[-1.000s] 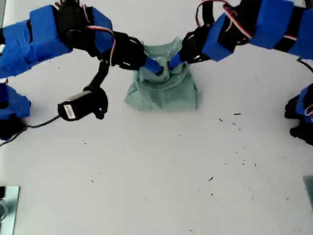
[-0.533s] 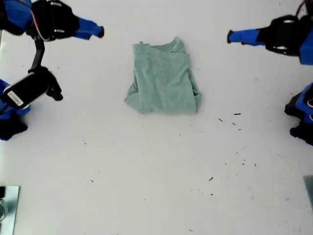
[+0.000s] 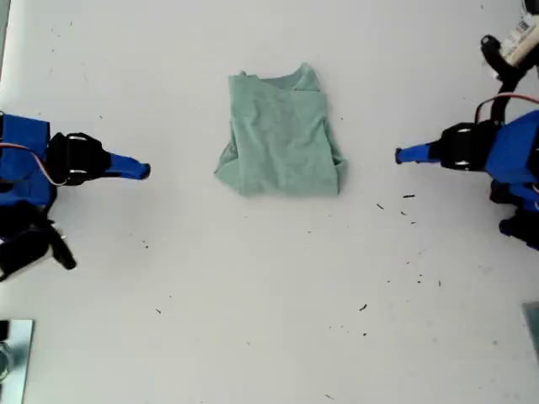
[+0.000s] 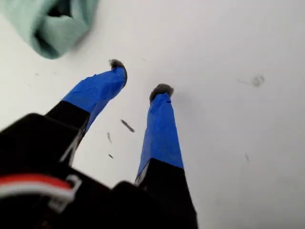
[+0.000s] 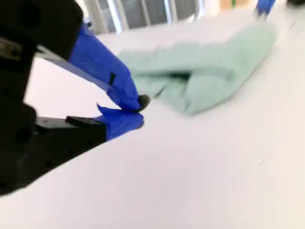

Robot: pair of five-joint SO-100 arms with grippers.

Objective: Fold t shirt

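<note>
Item: t shirt, folded to a compact rectangle, mid-desk, well apart from both arms. My first gripper: fingers apart, empty. My second gripper: fingers together, empty. Risk for you to weigh: the layers lie loose and puffed, so any further nudge could spring the fold open.
</note>
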